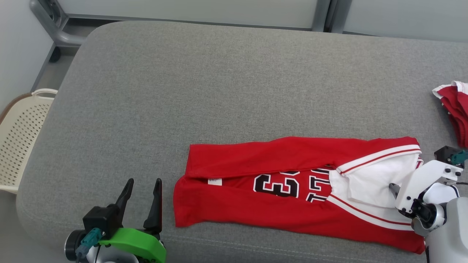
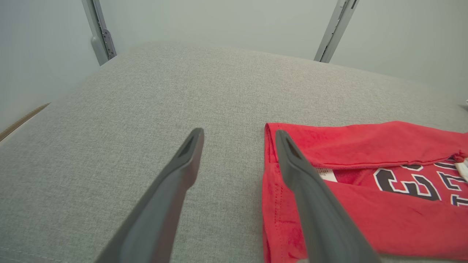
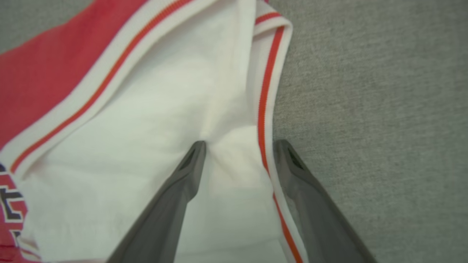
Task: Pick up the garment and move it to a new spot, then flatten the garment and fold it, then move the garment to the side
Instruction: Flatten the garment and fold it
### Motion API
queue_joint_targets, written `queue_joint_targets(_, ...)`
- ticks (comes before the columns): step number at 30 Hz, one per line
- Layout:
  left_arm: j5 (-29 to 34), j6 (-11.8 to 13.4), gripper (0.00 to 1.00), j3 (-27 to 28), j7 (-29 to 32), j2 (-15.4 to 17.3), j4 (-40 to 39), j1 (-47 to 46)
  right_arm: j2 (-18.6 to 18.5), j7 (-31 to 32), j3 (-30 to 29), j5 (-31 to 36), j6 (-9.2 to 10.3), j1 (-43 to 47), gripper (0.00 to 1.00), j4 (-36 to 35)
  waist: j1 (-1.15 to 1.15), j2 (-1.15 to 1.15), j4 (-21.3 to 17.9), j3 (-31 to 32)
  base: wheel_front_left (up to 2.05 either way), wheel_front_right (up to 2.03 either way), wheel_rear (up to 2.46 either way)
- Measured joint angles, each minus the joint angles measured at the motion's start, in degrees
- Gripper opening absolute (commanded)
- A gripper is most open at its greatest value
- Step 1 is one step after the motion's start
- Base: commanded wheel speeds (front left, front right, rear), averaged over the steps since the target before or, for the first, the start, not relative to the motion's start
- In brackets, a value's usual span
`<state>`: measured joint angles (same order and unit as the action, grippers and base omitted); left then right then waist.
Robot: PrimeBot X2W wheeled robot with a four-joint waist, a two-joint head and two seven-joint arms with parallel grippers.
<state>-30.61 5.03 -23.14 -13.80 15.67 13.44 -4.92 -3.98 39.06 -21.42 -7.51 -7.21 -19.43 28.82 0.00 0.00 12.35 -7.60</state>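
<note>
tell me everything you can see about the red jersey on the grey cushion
The red jersey lies flat on the grey cushion, near its front edge, long sides folded in so black, white-outlined numerals show only partly. It looks like thin cloth. A white label sits near its left end; the right end is white with red-striped trim. The right gripper, open, straddles that trim, one tip seeming to press the white cloth. The left gripper, open, stands just off the left end.
</note>
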Motion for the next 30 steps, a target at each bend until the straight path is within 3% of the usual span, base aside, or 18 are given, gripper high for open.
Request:
queue_joint_targets(2,0.0,0.1,1.00,-0.1,0.2,0.0,0.0,-0.2,-0.3,1.2,0.8,-0.4,0.02,-0.3,0.77,0.6,0.00,0.00,0.0,0.0,0.00,0.00,0.00)
queue_joint_targets(3,0.0,0.1,1.00,-0.1,0.2,0.0,0.1,-0.3,-0.3,1.3,1.0,-0.4,0.02,-0.4,0.50,0.6,0.00,0.00,-0.1,0.0,0.00,0.00,0.00)
queue_joint_targets(5,0.0,0.3,1.00,-0.1,0.2,0.0,0.2,-0.3,-0.3,2.0,1.4,-0.4,0.02,-0.5,0.21,0.7,0.00,0.00,-0.2,0.1,0.00,0.00,0.00)
queue_joint_targets(7,0.0,0.4,1.00,0.0,0.2,0.0,0.3,-0.3,-0.2,2.4,1.7,-0.4,0.02,-0.5,0.00,0.6,0.00,0.00,-0.2,0.3,0.00,0.00,0.00)
queue_joint_targets(19,-0.4,0.5,1.00,-0.5,0.1,-0.1,0.5,-0.3,1.3,3.2,1.0,1.3,-0.33,0.5,0.00,-2.2,0.00,0.00,-1.3,1.8,0.00,0.00,0.00)
queue_joint_targets(30,-0.6,1.0,1.00,-0.7,0.1,0.6,-0.1,0.7,1.3,6.8,-6.1,8.5,-0.33,1.6,0.00,-9.6,0.00,0.00,-2.2,2.8,0.00,0.00,0.00)
